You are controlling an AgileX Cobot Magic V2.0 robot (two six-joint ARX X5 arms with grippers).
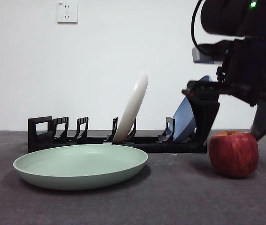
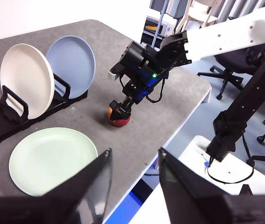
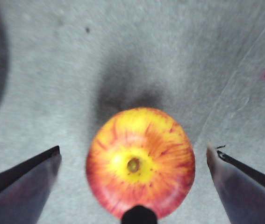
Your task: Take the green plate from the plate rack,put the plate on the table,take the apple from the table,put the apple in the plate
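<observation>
Apple (image 3: 140, 161) upright on table (image 3: 179, 56), stem up, between spread right gripper (image 3: 134, 156) jaws

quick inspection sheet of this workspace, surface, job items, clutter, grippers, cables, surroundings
surface: dark grey table, a few small specks.
job's things: green plate lies flat on the table in front of the plate rack; apple stands on the table, apart from the plate, stem up.
clutter: cream plate and blue plate stand in the rack; nothing else seen.
grippers: right gripper is open, jaws straddling the apple without touching it; left gripper is open, high above the table, holding nothing.
cables: black cable loops on the right arm.
surroundings: white wall with a socket; office chairs beyond the table.
</observation>
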